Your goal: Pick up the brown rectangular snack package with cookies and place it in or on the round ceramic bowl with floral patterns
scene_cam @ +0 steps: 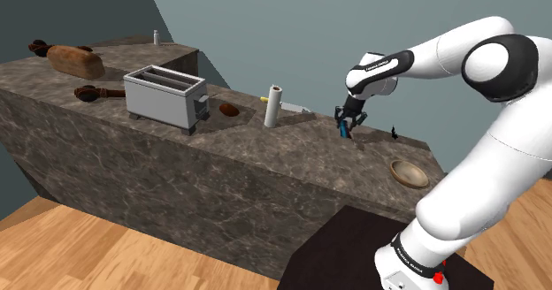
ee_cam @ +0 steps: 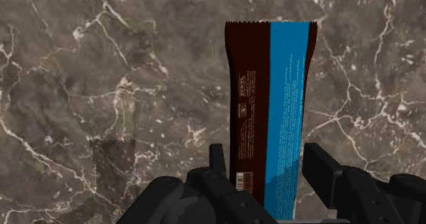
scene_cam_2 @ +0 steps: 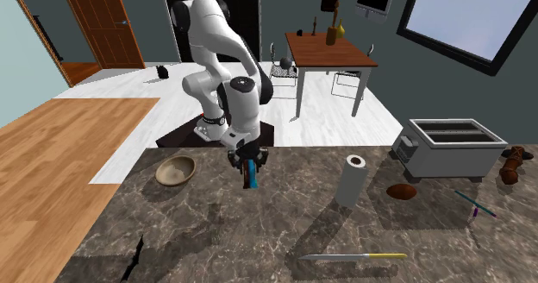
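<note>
Carrying the snack package (ee_cam: pixel 270 100) to the bowl (scene_cam: pixel 410 172) looks like the step in hand. The gripper (scene_cam: pixel 347 125) pinches the brown-and-blue wrapper at one end, and the wrapper sticks out roughly level from between the fingers, seemingly clear of the desk (scene_cam_2: pixel 284 229) and near its edge on the stand's side. The long free end may swing, so a slow, level carry seems wise, lifting that end over the bowl's rim before letting go above the middle. The bowl sits close to that same edge, near the gripper, with bare marble between them. The paper roll (scene_cam_2: pixel 350 181) and toaster (scene_cam_2: pixel 450 147) stand on the other side, well apart and out of the path.
</note>
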Tool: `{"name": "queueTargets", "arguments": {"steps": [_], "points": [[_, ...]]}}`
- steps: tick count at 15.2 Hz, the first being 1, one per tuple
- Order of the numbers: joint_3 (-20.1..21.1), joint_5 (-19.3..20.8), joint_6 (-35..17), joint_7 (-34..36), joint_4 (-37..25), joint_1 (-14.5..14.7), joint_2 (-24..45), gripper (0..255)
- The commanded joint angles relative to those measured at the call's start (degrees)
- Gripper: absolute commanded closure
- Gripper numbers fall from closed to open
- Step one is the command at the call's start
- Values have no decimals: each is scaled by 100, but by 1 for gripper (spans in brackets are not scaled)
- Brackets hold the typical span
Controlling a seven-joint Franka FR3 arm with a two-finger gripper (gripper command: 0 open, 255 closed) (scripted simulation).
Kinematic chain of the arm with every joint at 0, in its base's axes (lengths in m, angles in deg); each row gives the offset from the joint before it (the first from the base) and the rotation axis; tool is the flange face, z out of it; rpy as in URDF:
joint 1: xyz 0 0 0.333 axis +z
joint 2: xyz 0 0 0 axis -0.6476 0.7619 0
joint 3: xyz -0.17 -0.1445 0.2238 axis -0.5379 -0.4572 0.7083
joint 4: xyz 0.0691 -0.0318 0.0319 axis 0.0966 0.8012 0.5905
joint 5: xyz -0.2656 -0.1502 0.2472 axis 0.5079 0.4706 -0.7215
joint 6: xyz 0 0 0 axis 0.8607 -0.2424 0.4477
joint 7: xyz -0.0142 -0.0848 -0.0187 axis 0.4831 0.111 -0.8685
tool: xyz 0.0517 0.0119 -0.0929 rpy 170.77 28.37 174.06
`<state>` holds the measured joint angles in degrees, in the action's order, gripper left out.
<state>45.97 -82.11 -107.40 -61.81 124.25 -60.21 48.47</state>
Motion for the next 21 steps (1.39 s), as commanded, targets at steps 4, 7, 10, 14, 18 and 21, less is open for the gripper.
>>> {"name": "queueTargets", "arguments": {"steps": [4,7,10,14,18,21], "points": [[-282,203,-138,-436,864,-279,-744,255],[-479,354,-178,-717,1264,-474,-1118,255],[-692,531,-190,-1013,1606,-693,-1466,255],[-1004,798,-170,-1435,1972,-1017,-1881,255],[-1347,1084,-119,-1898,2227,-1369,-2224,255],[-1624,1297,-70,-2274,2342,-1640,-2422,255]]}}
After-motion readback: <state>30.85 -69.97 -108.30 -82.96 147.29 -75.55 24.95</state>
